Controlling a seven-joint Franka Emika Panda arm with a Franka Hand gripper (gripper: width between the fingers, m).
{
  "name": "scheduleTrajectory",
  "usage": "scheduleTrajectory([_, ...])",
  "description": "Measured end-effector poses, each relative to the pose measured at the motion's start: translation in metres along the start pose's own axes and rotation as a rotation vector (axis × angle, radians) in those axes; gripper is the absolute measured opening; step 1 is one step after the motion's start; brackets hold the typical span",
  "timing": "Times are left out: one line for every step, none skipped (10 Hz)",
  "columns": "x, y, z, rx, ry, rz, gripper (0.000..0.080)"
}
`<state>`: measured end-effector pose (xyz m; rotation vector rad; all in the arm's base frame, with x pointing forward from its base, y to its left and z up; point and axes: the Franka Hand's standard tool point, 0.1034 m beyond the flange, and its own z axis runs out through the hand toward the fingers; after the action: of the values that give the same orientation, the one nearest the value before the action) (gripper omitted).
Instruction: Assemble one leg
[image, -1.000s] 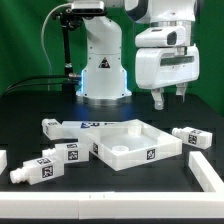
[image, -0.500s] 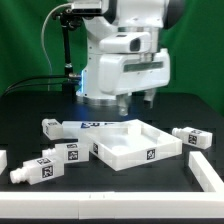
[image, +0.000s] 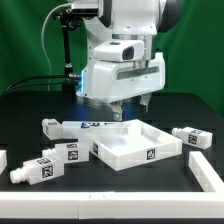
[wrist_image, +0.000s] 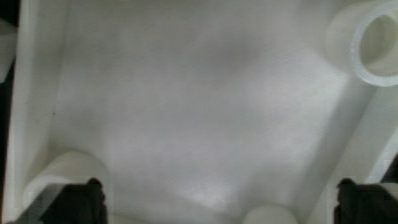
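Observation:
My gripper (image: 131, 108) hangs open and empty just above the far side of the large white square panel (image: 122, 152). In the wrist view the panel's inside (wrist_image: 196, 100) fills the picture between my two dark fingertips (wrist_image: 82, 200), which stand wide apart with nothing between them. One leg (image: 50, 163), a white post with tag marks, lies on the table at the exterior view's front left. Another leg (image: 190, 137) lies at the panel's right. A third leg (image: 48, 126) lies at the back left.
The marker board (image: 92, 123) lies behind the panel. Another white part (image: 3, 161) shows at the exterior view's left edge. White rails run along the front (image: 100, 197) and right (image: 205, 170). The robot base (image: 100, 80) stands behind.
My gripper has moved from the exterior view's right to the left, coming over the panel's far side, and has lowered slightly. The parts on the table have not moved.

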<state>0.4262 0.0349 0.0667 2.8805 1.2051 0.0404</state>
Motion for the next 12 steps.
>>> scheduleTrajectory([-0.007, 0.008, 0.005, 0.01, -0.013, 0.031, 0.0649])
scheduleTrajectory([-0.016, 0.02, 0.01, 0.011, -0.021, 0.026, 0.0649])
scheduleTrajectory([-0.021, 0.032, 0.015, 0.012, -0.026, 0.024, 0.0649])
scheduleTrajectory([-0.02, 0.041, 0.017, 0.01, -0.025, 0.023, 0.0649])
scheduleTrajectory([-0.017, 0.045, 0.019, 0.014, -0.03, 0.024, 0.0649])
scheduleTrajectory([-0.016, 0.047, 0.024, 0.014, -0.028, 0.022, 0.0649])
scheduleTrajectory([-0.015, 0.047, 0.03, 0.014, -0.025, 0.012, 0.0649])
scheduleTrajectory([-0.019, 0.051, 0.037, 0.013, -0.02, -0.008, 0.0649])
scheduleTrajectory([-0.02, 0.051, 0.037, 0.016, -0.023, -0.003, 0.0649])
scheduleTrajectory([-0.02, 0.05, 0.038, 0.016, -0.023, -0.005, 0.0649])
scheduleTrajectory([-0.02, 0.05, 0.038, 0.018, -0.024, -0.004, 0.0649])
scheduleTrajectory([-0.02, 0.05, 0.038, 0.018, -0.025, -0.004, 0.0649])
